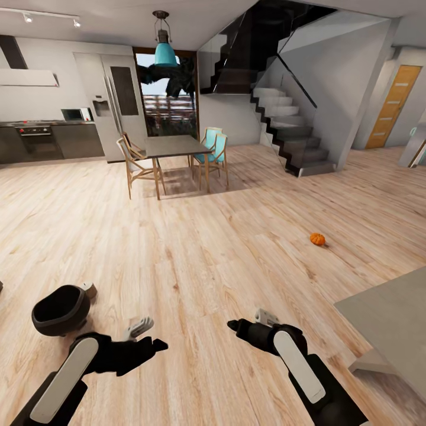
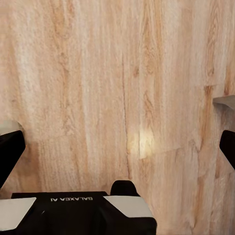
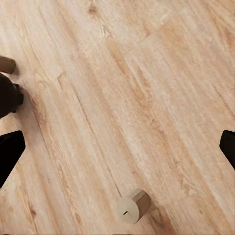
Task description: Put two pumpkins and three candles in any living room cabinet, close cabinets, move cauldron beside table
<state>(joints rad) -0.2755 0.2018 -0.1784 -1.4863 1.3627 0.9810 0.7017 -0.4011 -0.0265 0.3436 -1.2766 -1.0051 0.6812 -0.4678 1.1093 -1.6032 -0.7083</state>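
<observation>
Floor (image 1: 195,254): pale wood planks with visible grain and knots, running through the whole open room.
Cauldron (image 1: 61,310): squat, round, matt black pot with a wide mouth, standing on the floor at the head view's lower left, just beyond the left arm.
Candle beside cauldron (image 1: 89,289): short beige cylinder touching or nearly touching the pot's far rim; mostly hidden by it.
Upright candle: stubby olive-beige cylinder standing on the planks, paler flat end facing the right wrist camera.
Pumpkin (image 1: 318,239): small, ribbed, bright orange, alone on the floor well to the right; stem too small to make out.
Left gripper (image 1: 147,333): arm reaching forward low over the floor; fingers (image 2: 10,147) spread wide at the wrist view's edges, nothing between them.
Right gripper (image 1: 248,322): forearm angled inward and forward; black fingertips (image 3: 10,152) wide apart, holding nothing.
Grey table (image 1: 393,319): flat matt corner cut off by the head view's right edge.
Dining table (image 1: 174,145): dark top, wooden chairs, far across the room.
Staircase (image 1: 290,127): pale steps, glass side.
</observation>
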